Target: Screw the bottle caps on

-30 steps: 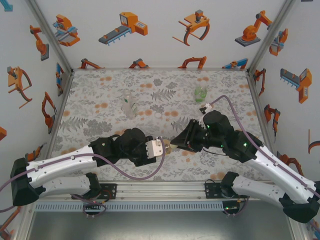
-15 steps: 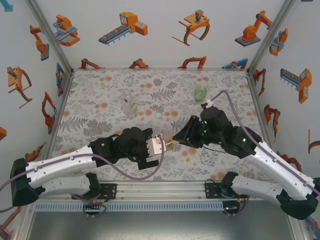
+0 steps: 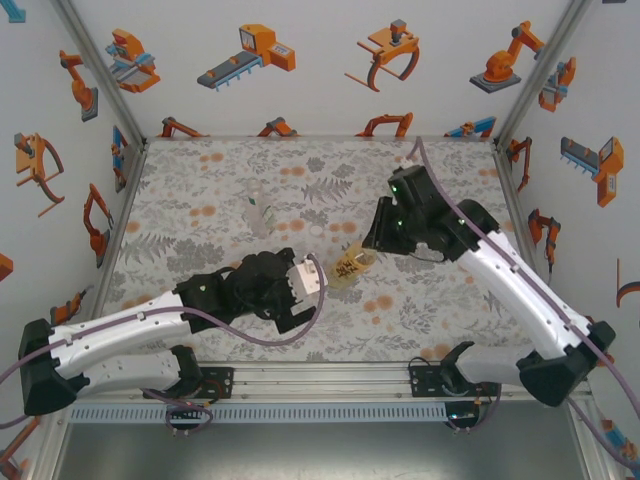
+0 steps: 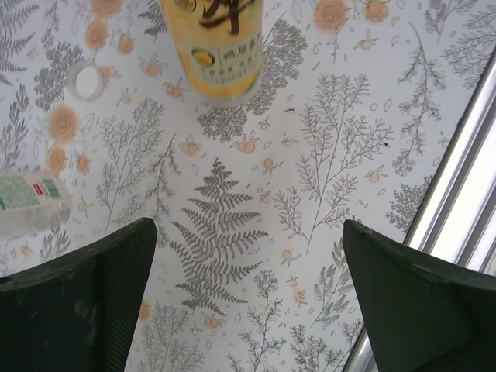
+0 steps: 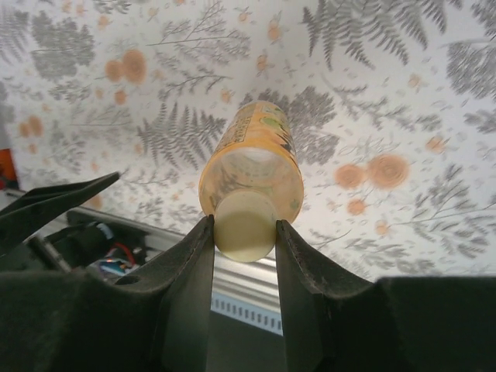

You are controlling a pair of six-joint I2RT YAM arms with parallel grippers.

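My right gripper (image 5: 245, 232) was clamped on the pale yellow round plastic cap (image 5: 245, 223), with both fingers pressed to its sides. That cap sat on the neck of the amber plastic bottle with a yellow-orange label (image 3: 349, 268), which leaned tilted under the gripper near table centre. I couldn't tell if its base touched the floral-print table (image 3: 200, 190). My left gripper (image 4: 248, 232) had its fingers wide apart, holding nothing, near the amber bottle's base. A small white round plastic cap (image 3: 316, 231) lay loose on the table. It was between the amber bottle and the clear colourless plastic bottle (image 3: 258, 212) farther back on the left.
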